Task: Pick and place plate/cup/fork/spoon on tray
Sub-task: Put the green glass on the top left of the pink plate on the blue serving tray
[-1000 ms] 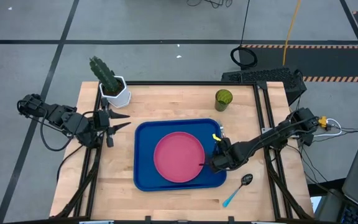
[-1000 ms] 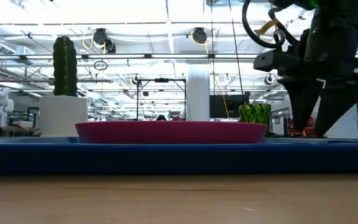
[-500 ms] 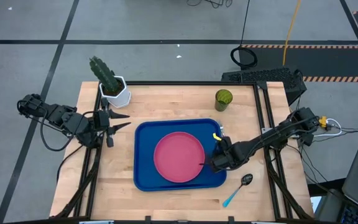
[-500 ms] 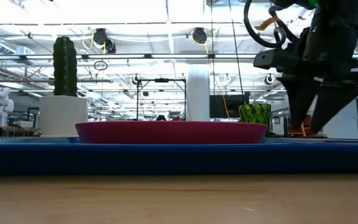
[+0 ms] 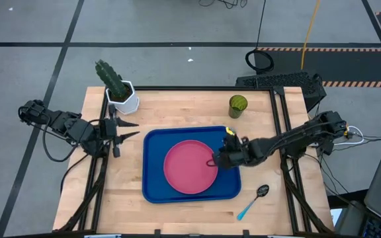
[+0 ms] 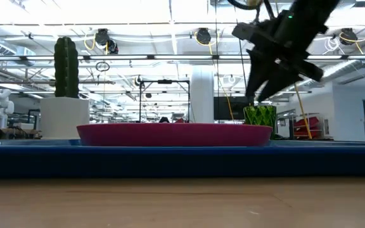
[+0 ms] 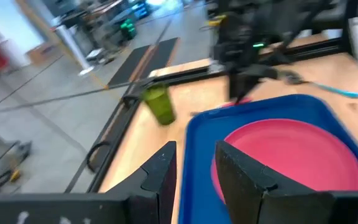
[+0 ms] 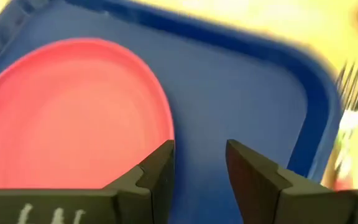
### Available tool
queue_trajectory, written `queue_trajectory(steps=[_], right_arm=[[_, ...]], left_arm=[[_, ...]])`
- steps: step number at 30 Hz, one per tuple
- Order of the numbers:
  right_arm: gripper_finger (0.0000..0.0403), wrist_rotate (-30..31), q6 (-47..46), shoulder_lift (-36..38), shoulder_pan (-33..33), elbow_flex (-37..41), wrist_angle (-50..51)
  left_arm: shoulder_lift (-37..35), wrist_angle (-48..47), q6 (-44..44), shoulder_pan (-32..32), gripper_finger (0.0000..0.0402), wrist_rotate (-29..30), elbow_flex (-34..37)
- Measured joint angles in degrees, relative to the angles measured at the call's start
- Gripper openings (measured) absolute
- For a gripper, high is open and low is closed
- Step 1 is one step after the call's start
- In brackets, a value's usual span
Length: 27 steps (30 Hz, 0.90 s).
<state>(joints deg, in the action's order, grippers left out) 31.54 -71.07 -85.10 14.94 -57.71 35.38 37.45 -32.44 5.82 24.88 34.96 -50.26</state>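
Right gripper (image 5: pixel 211 161) shifted over round plate (image 5: pixel 189 167).

Plate (image 5: pixel 190 166) on tray (image 5: pixel 153 188), table centre.
Cup (image 5: pixel 237 105) at 1 o'clock; spoon (image 5: pixel 253 202) at 4; cactus pot (image 5: pixel 120 92) at 10.

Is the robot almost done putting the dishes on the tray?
Not yet. Done: the round pink-red plastic plate sits on the big blue plastic tray. In hand: nothing; the right gripper hovers open over the tray beside the plate, with the pink-handled metal fork lying by the tray's rim. Left: the olive-green tumbler cup and blue-handled spoon are on the table. The left gripper waits, open.
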Motion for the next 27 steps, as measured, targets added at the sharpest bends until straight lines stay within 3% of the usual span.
queue_trajectory(steps=[6,13,17,20,23,27], right_arm=[[0.0134,3.23,20.81,4.75,-6.61,0.0,-4.79],[0.0134,14.63,54.53,11.0,-10.39,-0.02,-26.41],[0.0134,12.13,79.25,12.52,-11.36,0.67,-45.47],[0.0134,7.57,92.0,12.5,-12.18,2.69,-59.86],[0.0134,7.56,95.7,12.51,-14.34,4.02,-63.34],[0.0134,10.74,84.87,12.45,-19.65,3.31,-44.51]], left_arm=[[-0.17,9.16,7.22,0.02,0.0115,-9.57,3.18],[-0.92,20.56,12.87,-0.17,0.0115,-12.39,8.32],[-2.47,25.17,14.07,-0.92,0.0115,-12.46,9.9],[-3.17,26.57,14.06,-1.96,0.0115,-12.44,10.75],[-3.37,26.55,14.06,-3.17,0.0115,-12.04,11.48],[-2.93,26.59,15.25,-4.99,0.0115,-11.98,11.8]])
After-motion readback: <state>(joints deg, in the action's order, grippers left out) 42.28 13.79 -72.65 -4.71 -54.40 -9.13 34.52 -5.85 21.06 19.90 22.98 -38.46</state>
